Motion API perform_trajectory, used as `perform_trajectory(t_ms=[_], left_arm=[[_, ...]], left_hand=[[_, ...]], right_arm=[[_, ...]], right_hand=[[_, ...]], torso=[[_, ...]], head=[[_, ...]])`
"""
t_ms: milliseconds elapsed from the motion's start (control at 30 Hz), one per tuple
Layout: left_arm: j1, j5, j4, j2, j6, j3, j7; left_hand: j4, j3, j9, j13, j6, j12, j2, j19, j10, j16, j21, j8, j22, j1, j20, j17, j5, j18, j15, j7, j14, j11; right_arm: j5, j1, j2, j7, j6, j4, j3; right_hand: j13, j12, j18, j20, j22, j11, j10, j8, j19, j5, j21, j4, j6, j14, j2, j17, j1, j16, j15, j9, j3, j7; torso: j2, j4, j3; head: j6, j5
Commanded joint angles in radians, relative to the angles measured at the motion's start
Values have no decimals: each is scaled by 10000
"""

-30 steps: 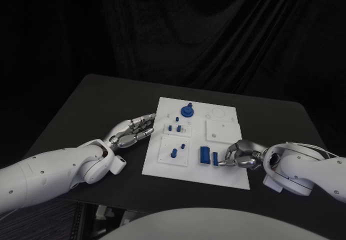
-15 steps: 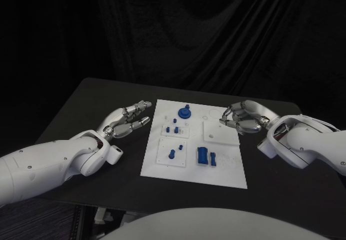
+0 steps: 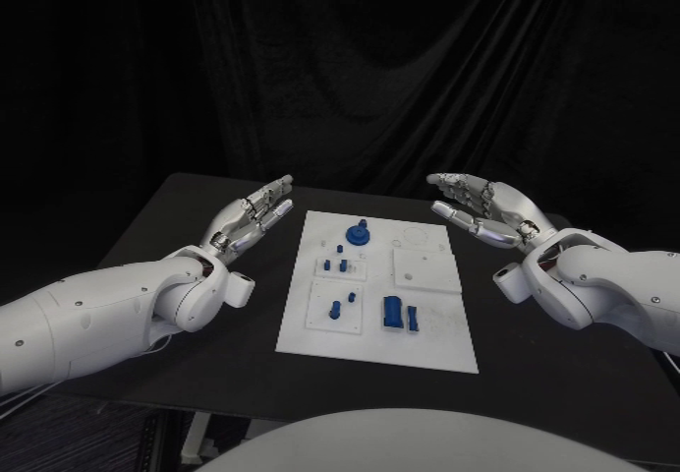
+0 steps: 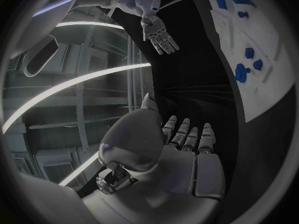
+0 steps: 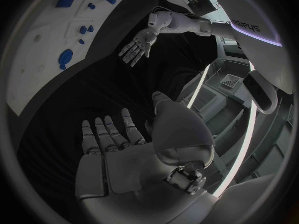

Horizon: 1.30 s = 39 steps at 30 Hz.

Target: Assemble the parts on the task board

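Hovering both hands off the task board right now, nothing in either one: my left hand is open with fingers close together above the table's left side, my right hand open and loosely fanned near the far right corner. The board sits mid-table with the blue parts on it: a round knob piece at the far end, small pegs in the middle, a bigger block nearer me. Looks mostly seated to me, though I can't tell if any slots are unfilled. Plenty of bare black table either side, board edges well apart from both hands.
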Motion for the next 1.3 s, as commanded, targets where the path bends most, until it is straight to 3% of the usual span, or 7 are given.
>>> perform_trajectory(t_ms=[33, 167, 200, 400, 567, 967, 1300], left_arm=[[19, 280, -4, 27, 265, 13, 2099], [5, 124, -9, 32, 242, 13, 2147], [0, 87, -12, 22, 88, 5, 0], [-29, 239, 106, 59, -266, 142, -102], [-105, 644, 419, 158, -1208, 506, -374], [-384, 2123, 1565, 521, -4652, 1838, -1369], [-446, 2453, 1821, 603, -5421, 2136, -1591]], left_hand=[[1, -59, -10, -17, -17, -128, 21, -51, -115, -36, -8, -29, -71, -57, 98, -15, 6, 161, -52, -120, -15, -160], [-13, -3, -4, -16, 23, -157, 40, -119, -179, -36, -47, -21, -166, 118, 258, -15, 320, 307, -110, -174, -15, -244], [-882, 959, -316, -358, -765, -797, -685, -440, -996, -36, -252, -326, -911, -3997, -271, -15, -398, -260, -777, 342, -15, -822], [-1250, 1332, -316, -358, -1052, -1067, -930, -440, -996, -36, -252, -326, -911, -5482, -364, -15, -550, -210, -777, 342, -15, -822], [-1556, 1674, -316, -358, -1330, -1297, -1184, -440, -996, -36, -252, -326, -911, -6919, -536, -15, -817, -384, -777, 342, -15, -822], [-2148, 2267, -316, -358, -1816, -2341, -2323, -440, -996, -36, -252, -326, -911, -9543, -1361, -15, -1298, -1242, -777, 342, -15, -822], [-2909, 3226, -316, -358, -2592, -2341, -2323, -440, -996, -36, -252, -326, -911, -10800, -1361, -15, -1998, -1242, -777, 342, -15, -822]], right_arm=[[941, -238, 13, 1721, 583, -195, 3], [1001, -417, 97, 1984, 822, -389, 2], [554, -365, 76, 1096, 320, -335, -8], [908, -437, 243, 1038, 110, -366, 153], [1850, -627, 687, 886, -450, -452, 580], [5291, -1324, 2307, 328, -2493, -762, 2139], [6055, -1479, 2667, 204, -2947, -831, 2485]], right_hand=[[-1025, -502, -172, 7, -719, -590, -191, -494, -349, -98, -44, 7, -412, -461, 285, -449, 221, -447, -148, -729, -662, -531], [-1742, -714, -147, -15, -1005, -787, -277, -771, -431, -122, -59, -12, -548, -610, 515, -704, 634, -580, -181, -1237, -1356, -683], [-2207, -1397, -777, -872, -1310, -1138, -636, -1244, -837, -739, -189, -879, -1247, -1075, -399, -1189, -2841, -990, -792, -1584, -359, -173], [-2493, -1662, -777, -1223, -2048, -1272, -636, -1456, -837, -1018, -189, -1212, -1471, -1075, -399, -1189, -4048, -1156, -1016, -2443, -359, -173], [-2662, -1913, -777, -1544, -2048, -2085, -636, -1625, -837, -1257, -189, -1533, -1712, -1075, -399, -1189, -5274, -1988, -1214, -2443, -359, -173], [-3378, -3043, -777, -2087, -2048, -2085, -636, -2378, -837, -2306, -189, -2057, -2819, -1075, -399, -1189, -7473, -1988, -2199, -2443, -359, -173], [-3378, -3043, -777, -2961, -2048, -2085, -636, -2378, -837, -2306, -189, -2910, -2819, -1075, -399, -1189, -8592, -1988, -2199, -2443, -359, -173]], torso=[[-340, -92, 53], [-403, -163, 79], [-280, -86, 49], [-230, -155, 104], [-97, -339, 249], [385, -1005, 775], [489, -1149, 889]], head=[[0, 63], [0, 110], [0, 81], [177, 80], [649, 77], [2358, 65], [2726, 62]])
